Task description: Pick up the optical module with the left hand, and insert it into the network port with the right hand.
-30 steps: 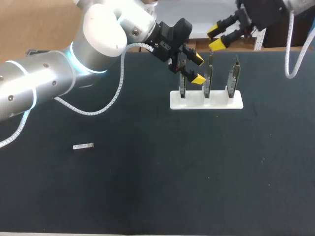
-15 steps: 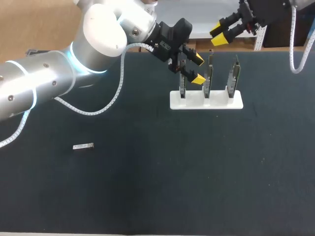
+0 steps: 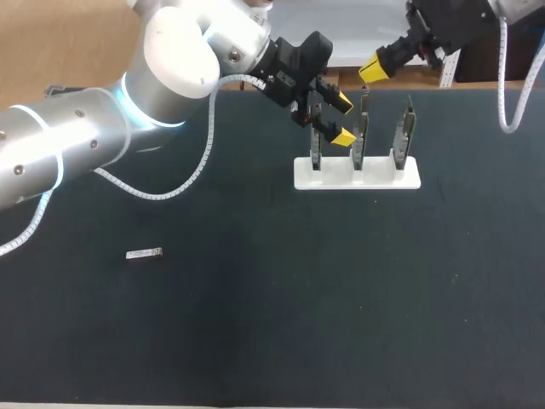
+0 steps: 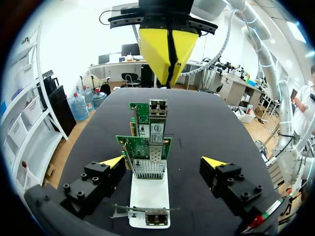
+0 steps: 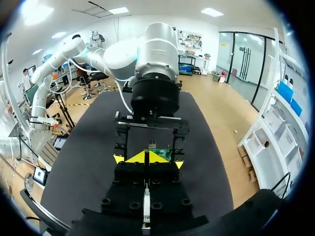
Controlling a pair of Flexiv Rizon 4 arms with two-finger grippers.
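Since a second ago my right end effector [image 3: 375, 72] has drawn its yellow tips together and turned a little, high over the bench's [image 3: 281, 315] far edge at 1 o'clock; my left arm has not shifted. The right wrist view shows that end effector [image 5: 147, 157] narrow, tips touching, holding nothing. My left end effector [image 3: 342, 120] stands wide and holds nothing, hanging at the left end of three upright circuit cards [image 3: 360, 132] in a white stand [image 3: 358, 176] at 1 o'clock. From its wrist the cards [image 4: 143, 147] line up ahead between the spread fingers [image 4: 114, 162]. The optical module [image 3: 144, 254] lies flat at 8 o'clock, well apart from both.
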